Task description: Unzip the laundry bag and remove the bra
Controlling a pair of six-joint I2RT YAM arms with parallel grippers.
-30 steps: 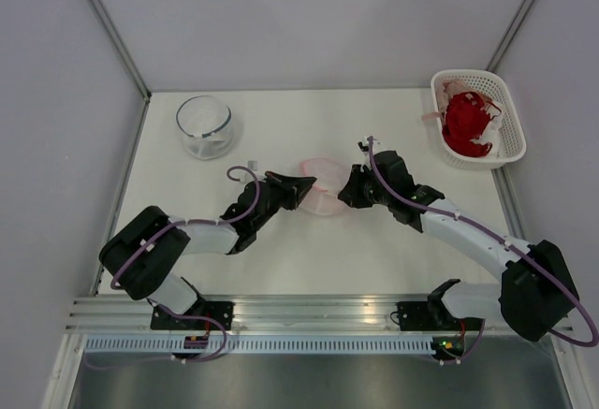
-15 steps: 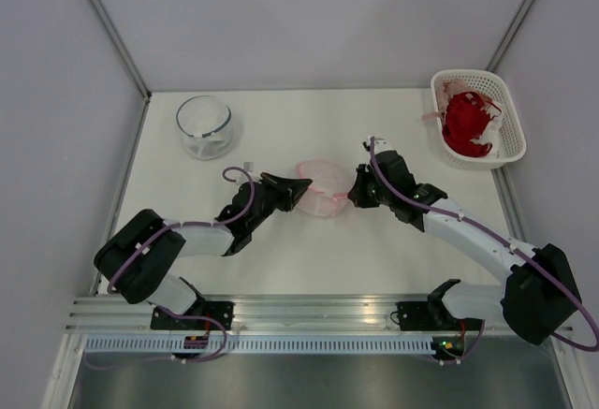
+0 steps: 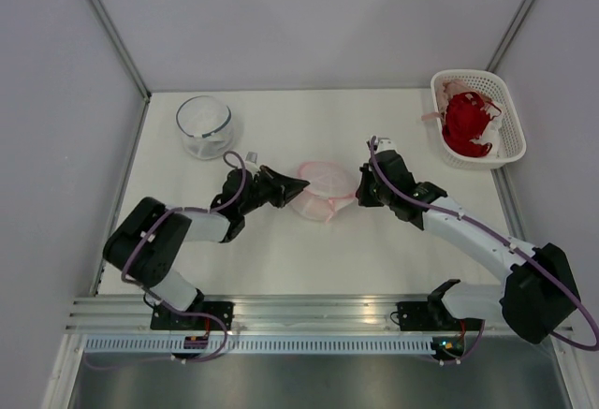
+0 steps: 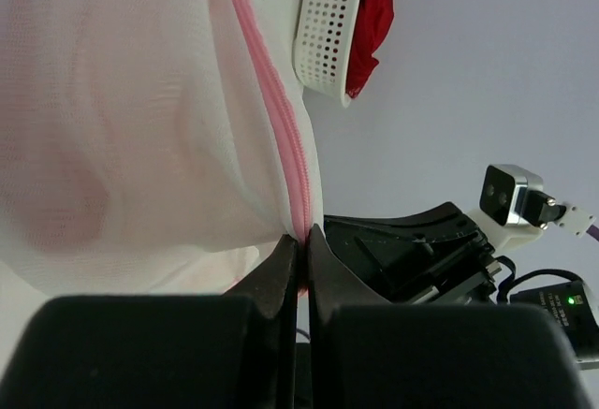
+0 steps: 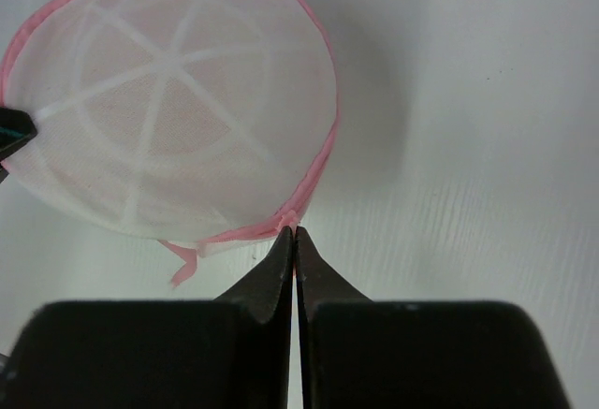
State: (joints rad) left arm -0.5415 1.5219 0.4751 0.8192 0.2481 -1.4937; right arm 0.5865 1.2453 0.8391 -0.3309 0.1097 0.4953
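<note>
The laundry bag (image 3: 323,194) sits mid-table between the two arms, and the pale pink bra (image 4: 56,212) shows faintly through its white mesh. The left gripper (image 4: 299,241) has its fingers pressed together on the bag's pink zipper rim on one side. On the opposite side, the right gripper (image 5: 294,233) is likewise pinched tight on the rim, beside a loose pink tab (image 5: 182,261).

Pink-rimmed laundry bag (image 3: 321,189) on the table (image 3: 290,128), between left hand (image 3: 299,184) and right hand (image 3: 359,190).
</note>
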